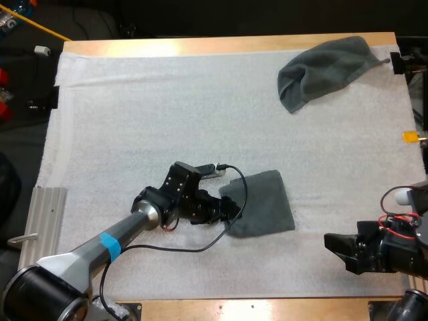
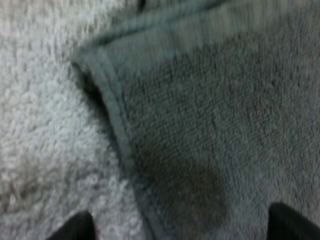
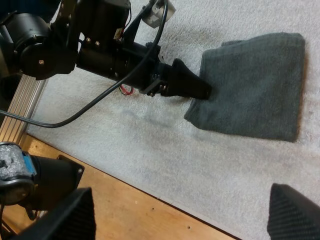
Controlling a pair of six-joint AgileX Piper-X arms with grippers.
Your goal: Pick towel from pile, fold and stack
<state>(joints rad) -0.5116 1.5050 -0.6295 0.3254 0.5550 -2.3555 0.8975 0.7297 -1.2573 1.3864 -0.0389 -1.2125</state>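
Clearly, the left gripper [image 1: 231, 211] straddles a hem of the folded towel [image 1: 264, 204] at the middle of the mat [image 1: 167, 100], jaws wide and empty, the right gripper [image 1: 340, 253] likewise agape, so it should lift straight off without dragging the fold.

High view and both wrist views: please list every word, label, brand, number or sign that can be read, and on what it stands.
None can be read.
The folded towel, the crumpled towel, the mat and the left gripper bear no print that shows.
The blue tape on the left arm is plain.
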